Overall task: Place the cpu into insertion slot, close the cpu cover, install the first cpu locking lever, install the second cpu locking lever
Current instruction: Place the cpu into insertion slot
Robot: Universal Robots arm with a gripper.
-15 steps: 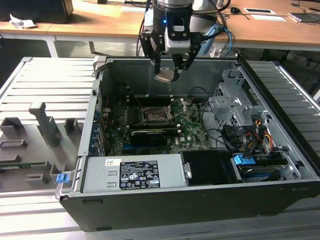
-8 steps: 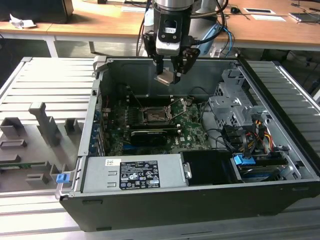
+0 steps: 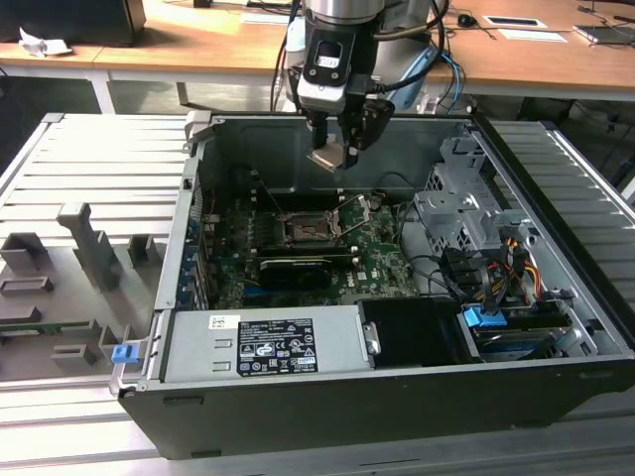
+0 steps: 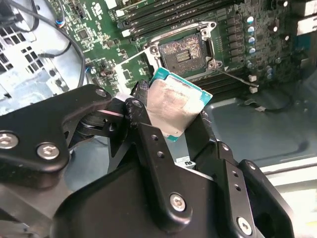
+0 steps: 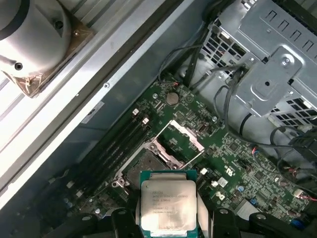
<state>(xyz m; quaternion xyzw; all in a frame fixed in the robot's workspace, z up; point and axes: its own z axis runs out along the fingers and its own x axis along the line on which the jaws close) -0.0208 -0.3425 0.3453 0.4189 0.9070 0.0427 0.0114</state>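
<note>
Nearest the exterior camera is the open computer case (image 3: 397,397), the largest item in the scene, lying on its side with the power supply (image 3: 263,342) along its near wall. I read the green motherboard (image 3: 377,258) on the case floor, with a grey drive cage (image 3: 466,208) toward the exterior view's right.

Gripper status: the gripper (image 3: 337,149) hangs over the far half of the case interior, its fingers clenched on the cpu (image 3: 327,157). In the second wrist view the black fingers (image 4: 141,99) pinch the chip (image 4: 173,109) by opposite edges, metal top facing the lens. The chip is tilted in the exterior view.

Socket status: the insertion slot (image 4: 183,49) is empty, its dark centre exposed. In the first wrist view the cpu cover (image 5: 167,152) stands raised off the socket (image 5: 143,162), frame open. A thin wire lever (image 4: 235,78) lies swung out beside the socket rim, so I judge it unlatched.

Position: the cpu is airborne, well apart from the slot and not over it squarely.

Progress: I judge only the pick complete. The chip is picked and in carriage. Seating, cover closure and both lever latches are outstanding.
</note>
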